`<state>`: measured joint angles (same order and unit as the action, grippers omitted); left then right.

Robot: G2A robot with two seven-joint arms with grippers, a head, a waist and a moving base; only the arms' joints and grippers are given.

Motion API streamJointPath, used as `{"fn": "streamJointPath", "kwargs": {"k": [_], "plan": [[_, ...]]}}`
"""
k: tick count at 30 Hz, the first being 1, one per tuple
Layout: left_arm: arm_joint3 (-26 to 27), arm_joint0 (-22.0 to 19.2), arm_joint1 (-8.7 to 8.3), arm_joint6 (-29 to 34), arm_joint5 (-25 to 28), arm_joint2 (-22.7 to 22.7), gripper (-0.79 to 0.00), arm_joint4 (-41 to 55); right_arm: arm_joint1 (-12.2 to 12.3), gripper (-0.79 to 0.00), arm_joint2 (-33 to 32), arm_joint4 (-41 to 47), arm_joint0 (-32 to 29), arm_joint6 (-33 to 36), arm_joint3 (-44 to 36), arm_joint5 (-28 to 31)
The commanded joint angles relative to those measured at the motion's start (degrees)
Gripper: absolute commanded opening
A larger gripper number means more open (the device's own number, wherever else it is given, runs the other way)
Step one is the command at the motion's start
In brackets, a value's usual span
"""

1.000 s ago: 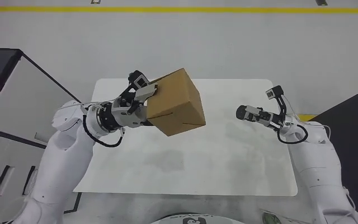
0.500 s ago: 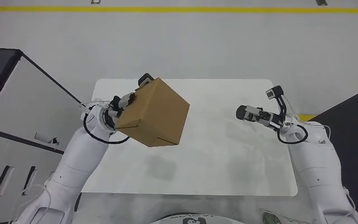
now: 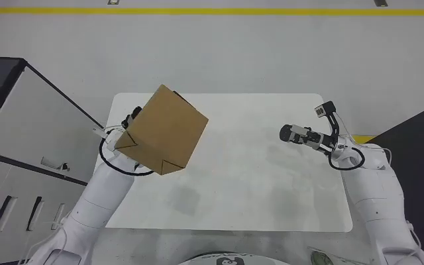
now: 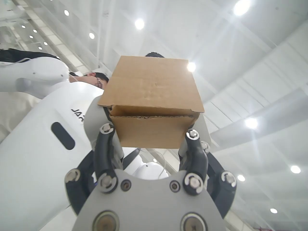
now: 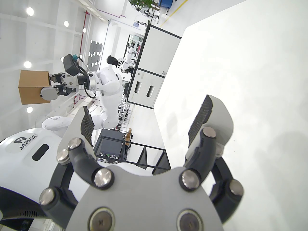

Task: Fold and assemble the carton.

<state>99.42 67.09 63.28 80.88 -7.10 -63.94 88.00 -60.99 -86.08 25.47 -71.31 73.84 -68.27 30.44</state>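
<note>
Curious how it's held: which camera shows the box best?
Left wrist view: the box sits close up in the left gripper. Top view shows its outer faces; right wrist view shows it small, distant.

Bright, even light came from ceiling lamps (image 4: 240, 8), which flared into glare. The carton (image 3: 162, 129) cast a faint, soft shadow on the table (image 3: 265, 192). Both wrist views curved at the edges.

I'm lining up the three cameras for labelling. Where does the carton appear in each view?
Top view: carton held above the white table's left end.
Left wrist view: carton straight ahead, clamped in the left gripper.
Right wrist view: carton far off past the open right gripper, raised in the air.
Shared landmark: the left gripper gripping the carton.
</note>
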Motion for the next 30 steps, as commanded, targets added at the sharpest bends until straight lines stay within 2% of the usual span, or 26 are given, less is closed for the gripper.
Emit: {"fn": "streamJointPath", "kwargs": {"k": [1, 12, 18, 22, 30], "plan": [[-0.9, -0.6, 0.23, 0.5, -0.1, 0.4, -0.785, -1.1, 0.0, 0.0, 0.0, 0.0, 0.0, 0.0, 0.0, 0.0], [-2.4, -0.9, 1.35, 1.3, 0.2, 0.4, -0.785, -0.6, 0.0, 0.0, 0.0, 0.0, 0.0, 0.0, 0.0, 0.0], [-3.7, -1.5, 1.62, -0.4, 4.9, -1.1, -0.785, -6.7, 0.0, 0.0, 0.0, 0.0, 0.0, 0.0, 0.0, 0.0], [-4.8, -1.1, 1.81, -5.9, 10.6, -2.9, -0.785, -10.3, 0.0, 0.0, 0.0, 0.0, 0.0, 0.0, 0.0, 0.0], [-4.8, -1.1, 1.81, -6.5, 11.0, -3.1, -0.785, -10.7, 0.0, 0.0, 0.0, 0.0, 0.0, 0.0, 0.0, 0.0]]}}
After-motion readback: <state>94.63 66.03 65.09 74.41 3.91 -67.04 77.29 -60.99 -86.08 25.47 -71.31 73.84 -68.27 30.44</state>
